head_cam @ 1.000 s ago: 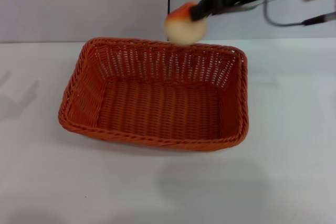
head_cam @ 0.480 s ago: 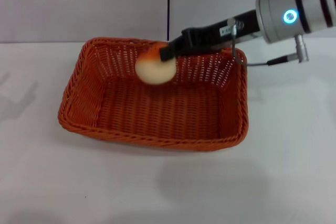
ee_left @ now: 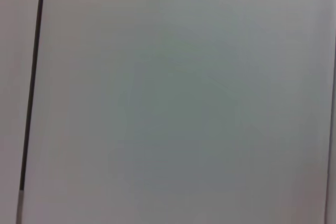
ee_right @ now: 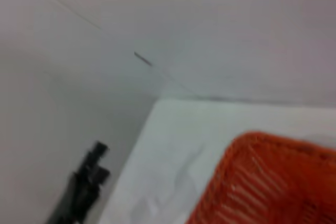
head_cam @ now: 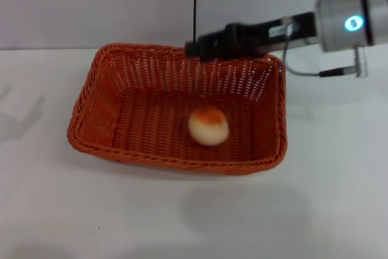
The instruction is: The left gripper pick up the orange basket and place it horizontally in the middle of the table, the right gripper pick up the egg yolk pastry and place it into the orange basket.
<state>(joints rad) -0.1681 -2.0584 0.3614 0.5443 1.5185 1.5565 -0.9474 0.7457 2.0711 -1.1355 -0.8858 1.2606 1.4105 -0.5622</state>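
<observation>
White and matte, the wide flat table [head_cam: 339, 198] is carrying the large orange-brown woven wicker basket [head_cam: 91, 119] at its middle, and the small round cream pastry with a browned top [head_cam: 208, 125] is lying on the basket floor, right of centre. The right gripper [head_cam: 193, 48] is hovering empty over the far rim; how wide it is spread I cannot tell. Judging the step, it should be lifting straight up and away, clearing the rim. Half a second ago it was holding the pastry above the basket. The left gripper is out of view.

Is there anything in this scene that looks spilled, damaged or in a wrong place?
Nothing stands out. The egg yolk pastry lies whole on the floor of the orange basket, which sits level on the white table. The right claw hovers above the basket's far rim.
</observation>
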